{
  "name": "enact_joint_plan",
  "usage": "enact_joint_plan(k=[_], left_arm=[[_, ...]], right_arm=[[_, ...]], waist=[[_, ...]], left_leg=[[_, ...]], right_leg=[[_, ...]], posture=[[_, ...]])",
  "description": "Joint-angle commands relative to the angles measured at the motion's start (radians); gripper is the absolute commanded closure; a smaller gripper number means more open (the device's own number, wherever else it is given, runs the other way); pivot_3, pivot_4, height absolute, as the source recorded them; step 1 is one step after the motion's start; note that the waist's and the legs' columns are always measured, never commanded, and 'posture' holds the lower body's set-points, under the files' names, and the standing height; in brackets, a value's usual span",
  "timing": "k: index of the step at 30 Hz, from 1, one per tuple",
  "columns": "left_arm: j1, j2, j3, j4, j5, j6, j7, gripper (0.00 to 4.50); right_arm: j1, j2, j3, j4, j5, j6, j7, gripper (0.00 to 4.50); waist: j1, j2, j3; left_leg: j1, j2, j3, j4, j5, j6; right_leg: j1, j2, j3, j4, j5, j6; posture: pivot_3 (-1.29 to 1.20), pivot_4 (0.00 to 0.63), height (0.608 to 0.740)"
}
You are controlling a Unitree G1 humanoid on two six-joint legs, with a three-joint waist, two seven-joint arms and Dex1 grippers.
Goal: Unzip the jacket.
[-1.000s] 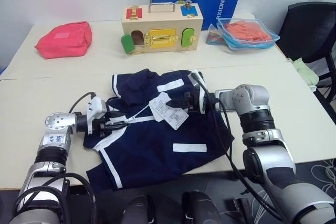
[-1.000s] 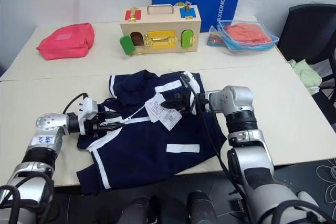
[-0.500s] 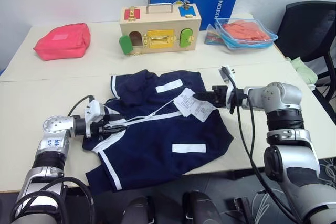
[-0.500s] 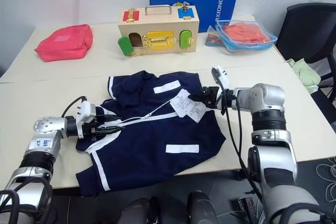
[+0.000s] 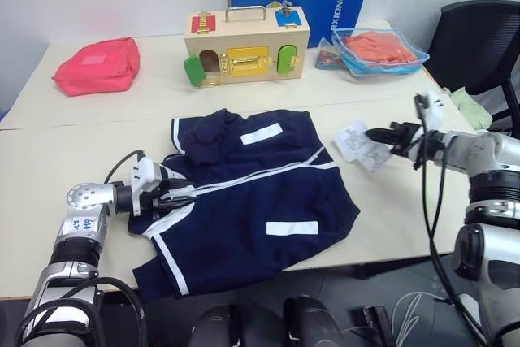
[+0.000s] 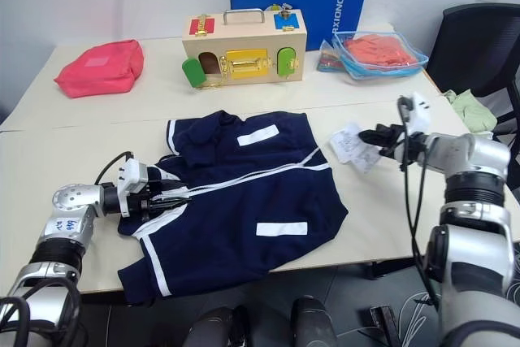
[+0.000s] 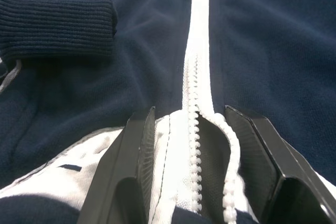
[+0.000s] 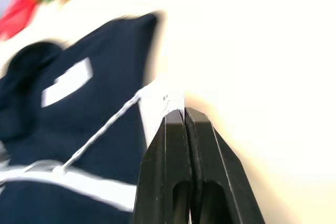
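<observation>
On the bench [image 5: 244, 115] lies the jacket [image 5: 252, 201], soft and limp. Left claw [image 5: 175, 199] pins the collar end astride the zip [image 7: 198, 77]; right claw [image 5: 380, 134], closed tight, pinches the paper tag [image 5: 357, 142] strung to the puller. Fabric likely bunches unless anchored.

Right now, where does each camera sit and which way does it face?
Left and right eye views: on the head, looking forward and down over the table, both arms in frame.
Left wrist view: along the left gripper, jaws around the jacket's white zip.
Right wrist view: along the right gripper, jaws shut on a paper tag strung to the jacket.
Shared: every view shows the jacket.
</observation>
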Motion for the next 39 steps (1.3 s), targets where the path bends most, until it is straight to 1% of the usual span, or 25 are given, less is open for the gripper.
enact_joint_plan(k=[1,7,12,16,20,23,25,26,28,29,30,32,33,34,35,36,37,38,39], left_arm=[[0.093,-0.003,-0.07,0.047,0.073,0.048,-0.019,2.34],[0.105,-0.007,-0.071,0.038,0.071,0.05,-0.015,2.34],[0.114,-0.004,-0.067,0.032,0.069,0.046,-0.016,2.34],[0.126,0.006,-0.063,0.024,0.067,0.039,-0.021,2.34],[0.134,0.011,-0.05,0.0,0.052,0.027,-0.023,2.34],[0.157,0.017,-0.016,-0.11,-0.015,0.063,-0.05,2.34],[0.188,0.032,0.024,-0.247,-0.088,0.145,-0.048,2.36],[0.213,0.05,0.045,-0.343,-0.133,0.222,-0.039,2.36],[0.281,0.095,0.112,-0.554,-0.237,0.38,0.006,1.96],[0.322,0.119,0.152,-0.65,-0.287,0.459,0.036,1.78],[0.351,0.134,0.179,-0.713,-0.319,0.512,0.059,1.5],[0.441,0.176,0.273,-0.857,-0.385,0.609,0.106,0.9],[0.502,0.191,0.336,-0.909,-0.399,0.624,0.118,0.61],[0.56,0.197,0.398,-0.947,-0.405,0.626,0.131,0.33],[0.636,0.2,0.46,-0.959,-0.378,0.588,0.126,0.03],[0.702,0.195,0.507,-0.966,-0.341,0.536,0.126,0.0],[0.775,0.189,0.552,-0.979,-0.317,0.506,0.118,0.0],[0.84,0.178,0.59,-0.986,-0.296,0.472,0.115,0.0],[0.895,0.164,0.618,-0.996,-0.282,0.446,0.114,0.0]], right_arm=[[-0.038,-0.053,-0.05,0.065,-0.024,-0.103,-0.027,4.5],[-0.051,-0.099,-0.076,0.205,-0.08,-0.281,-0.107,4.5],[-0.058,-0.091,-0.089,0.26,-0.089,-0.424,-0.164,4.5],[-0.044,-0.065,-0.095,0.25,-0.083,-0.538,-0.151,4.5],[-0.016,-0.054,-0.05,0.235,-0.102,-0.471,-0.076,4.5],[0.019,-0.07,-0.012,0.208,-0.135,-0.463,-0.048,4.5],[0.051,-0.091,-0.008,0.166,-0.133,-0.439,-0.006,4.1],[0.073,-0.103,-0.01,0.134,-0.122,-0.427,0.035,3.87],[0.133,-0.126,-0.009,0.052,-0.115,-0.444,0.104,3.18],[0.175,-0.139,-0.005,-0.009,-0.104,-0.46,0.17,2.87],[0.205,-0.148,-0.002,-0.052,-0.096,-0.471,0.215,2.51],[0.325,-0.187,0.02,-0.197,-0.081,-0.556,0.389,1.81],[0.391,-0.211,0.029,-0.254,-0.091,-0.627,0.461,1.48],[0.444,-0.227,0.033,-0.291,-0.111,-0.718,0.5,1.14],[0.495,-0.238,0.036,-0.33,-0.118,-0.801,0.55,0.79],[0.534,-0.238,0.039,-0.361,-0.112,-0.869,0.596,0.47],[0.573,-0.209,0.017,-0.402,-0.068,-0.969,0.666,0.18],[0.604,-0.178,0.003,-0.437,-0.026,-1.063,0.733,0.03],[0.627,-0.157,0.004,-0.459,-0.012,-1.136,0.765,0.03]], waist=[[-0.001,0.0,0.0],[-0.001,0.001,0.0],[0.0,0.002,-0.001],[0.002,0.002,-0.001],[0.001,0.003,-0.001],[-0.003,0.003,-0.001],[-0.004,0.003,-0.001],[-0.004,0.002,-0.001],[-0.003,-0.002,0.004],[-0.002,-0.003,0.006],[-0.001,-0.004,0.009],[0.001,-0.004,0.011],[0.001,-0.004,0.011],[0.001,-0.004,0.011],[0.0,-0.003,0.011],[-0.001,-0.003,0.012],[-0.004,-0.003,0.012],[-0.006,-0.005,0.013],[-0.007,-0.007,0.014]], left_leg=[[0.001,0.0,0.001,-0.001,0.0,0.0],[0.008,0.0,0.005,-0.002,-0.002,0.0],[0.012,0.001,0.005,-0.002,-0.004,0.001],[0.012,0.001,0.004,-0.001,-0.004,0.001],[0.012,0.001,0.004,-0.002,-0.004,0.001],[0.012,0.001,0.004,-0.002,-0.005,0.001],[0.012,0.002,0.004,-0.002,-0.006,0.001],[0.012,0.002,0.004,-0.002,-0.006,0.001],[0.01,0.002,0.002,-0.002,-0.006,0.001],[0.008,0.003,0.001,-0.002,-0.006,0.001],[0.007,0.003,0.0,-0.002,-0.006,0.001],[0.006,0.003,-0.001,-0.001,-0.006,0.001],[0.007,0.002,-0.001,-0.001,-0.006,0.001],[0.007,0.002,-0.001,-0.002,-0.006,0.001],[0.008,0.003,-0.001,-0.003,-0.007,0.0],[0.01,0.002,-0.001,-0.003,-0.007,-0.001],[0.011,0.003,0.0,-0.005,-0.008,-0.002],[0.012,0.003,0.0,-0.006,-0.008,-0.002],[0.013,0.004,0.0,-0.006,-0.008,-0.003]], right_leg=[[0.0,0.0,0.0,0.0,0.0,0.0],[0.004,0.0,0.001,0.0,0.0,0.0],[0.011,0.0,0.003,-0.003,0.0,0.0],[0.012,0.0,0.005,-0.004,0.0,0.001],[0.013,0.0,0.005,-0.005,0.0,0.001],[0.013,0.0,0.005,-0.005,0.0,0.001],[0.013,0.0,0.004,-0.006,0.0,0.001],[0.013,0.0,0.004,-0.006,0.0,0.001],[0.012,0.0,0.003,-0.007,0.0,0.001],[0.011,0.0,0.003,-0.007,0.0,0.001],[0.011,0.0,0.002,-0.007,0.0,0.001],[0.011,0.0,0.002,-0.008,0.0,0.001],[0.012,0.0,0.002,-0.008,0.0,0.001],[0.012,0.0,0.002,-0.009,0.0,0.001],[0.012,0.0,0.002,-0.009,0.0,0.001],[0.014,0.0,0.002,-0.01,0.0,0.002],[0.014,0.001,0.001,-0.011,-0.001,0.002],[0.014,0.001,0.002,-0.012,-0.001,0.002],[0.015,0.002,0.001,-0.012,-0.001,0.002]], posture=[[0.0,0.15,0.74],[0.0,0.15,0.74],[0.0,0.15,0.74],[0.0,0.15,0.74],[0.0,0.15,0.74],[0.0,0.15,0.74],[0.0,0.15,0.74],[0.0,0.15,0.74],[0.0,0.15,0.74],[0.0,0.15,0.74],[0.0,0.15,0.74],[0.0,0.15,0.74],[0.0,0.15,0.74],[0.0,0.15,0.74],[0.0,0.15,0.74],[0.0,0.15,0.74],[0.0,0.15,0.74],[0.0,0.15,0.74],[0.0,0.15,0.74]])
